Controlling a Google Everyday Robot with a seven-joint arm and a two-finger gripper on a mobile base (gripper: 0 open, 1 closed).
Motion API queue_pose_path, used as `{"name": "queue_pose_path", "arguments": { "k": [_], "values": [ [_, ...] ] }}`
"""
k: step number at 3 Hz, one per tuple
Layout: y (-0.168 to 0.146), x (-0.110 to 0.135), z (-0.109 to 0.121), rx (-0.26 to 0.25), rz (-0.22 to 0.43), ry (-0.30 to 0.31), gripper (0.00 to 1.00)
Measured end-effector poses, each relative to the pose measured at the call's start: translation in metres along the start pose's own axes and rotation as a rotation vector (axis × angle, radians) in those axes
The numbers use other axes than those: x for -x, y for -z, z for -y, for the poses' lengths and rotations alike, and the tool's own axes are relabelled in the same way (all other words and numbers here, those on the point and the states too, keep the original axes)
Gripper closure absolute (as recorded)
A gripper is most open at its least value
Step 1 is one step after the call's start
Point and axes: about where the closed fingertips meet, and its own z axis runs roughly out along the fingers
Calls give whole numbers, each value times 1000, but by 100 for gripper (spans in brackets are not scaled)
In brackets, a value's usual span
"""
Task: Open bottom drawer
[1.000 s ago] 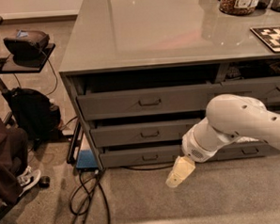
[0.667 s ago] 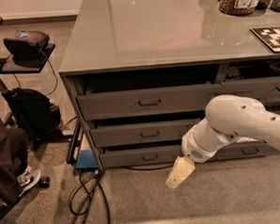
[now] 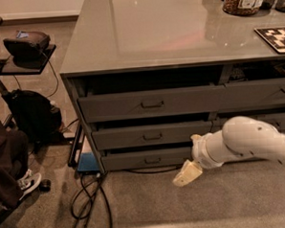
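The arm has visibly moved: it hangs low at right, lower than before. Under the grey surface [image 3: 143, 34], the bottom drawer [image 3: 130, 160] sits lowest in the left stack. Your end effector [image 3: 186, 174] hovers near the floor, right of the handle [image 3: 152, 160], probably lining up to reach it. Your gripper is open.
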Motion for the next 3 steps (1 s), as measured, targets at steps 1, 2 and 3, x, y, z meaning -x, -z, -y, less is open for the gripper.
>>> {"name": "queue_pose_path", "arguments": {
  "k": [1, 2, 3],
  "values": [
    [-9, -22, 27, -143, -40, 87, 0],
    [-10, -43, 44, -301, -123, 192, 0],
    [-10, -43, 44, -301, -123, 192, 0]
  ]
}}
